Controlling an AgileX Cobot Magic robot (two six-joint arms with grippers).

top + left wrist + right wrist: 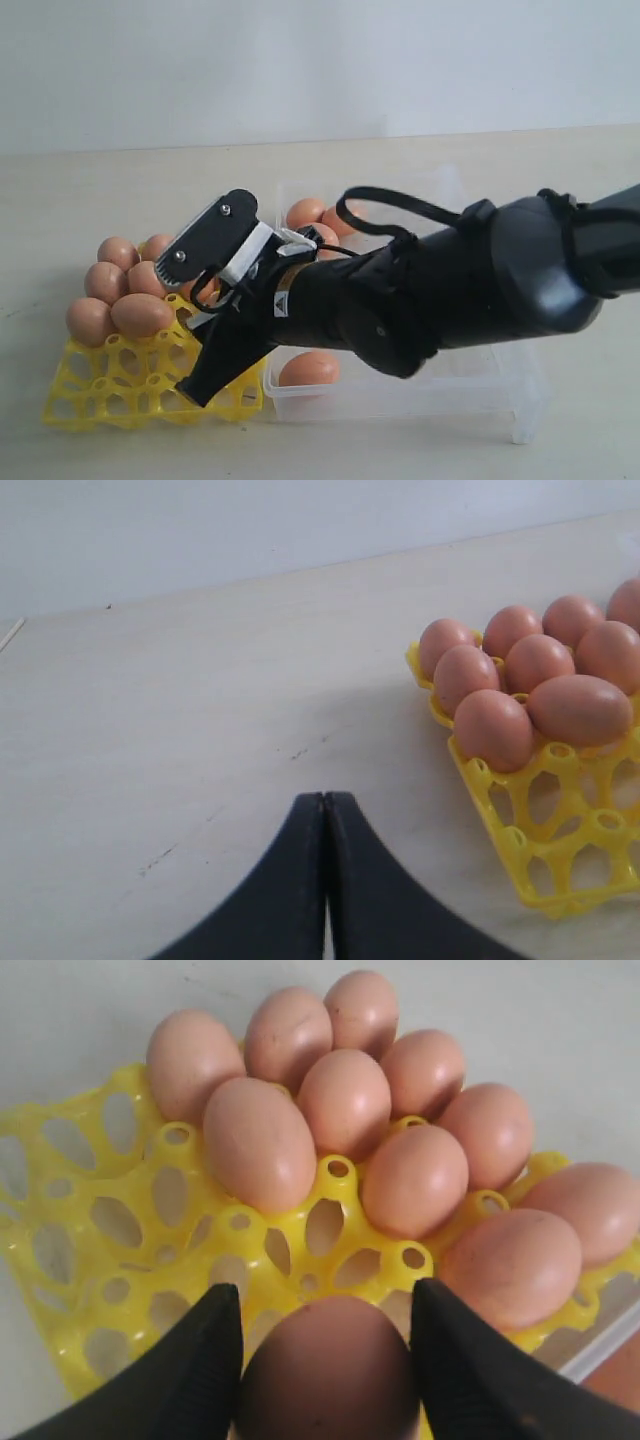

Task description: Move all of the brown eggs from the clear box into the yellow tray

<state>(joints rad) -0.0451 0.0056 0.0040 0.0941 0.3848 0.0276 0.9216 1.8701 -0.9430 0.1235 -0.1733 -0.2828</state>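
My right gripper point(326, 1290) is shut on a brown egg point(325, 1370), one black finger on each side, just above empty cups of the yellow tray point(110, 1250). Several brown eggs point(258, 1145) fill the cups beyond it. In the exterior view the right gripper point(200, 310) hangs over the tray's point(100, 385) right part, and the arm hides the held egg. The clear box point(480, 395) holds one egg point(308, 369) near its front and others point(305, 213) at the back. My left gripper point(323, 798) is shut and empty over bare table, beside the tray point(520, 850).
The right arm point(450, 285) stretches across the clear box and hides much of its inside. The tray and box stand side by side on a pale wooden table point(120, 190). A white wall rises behind.
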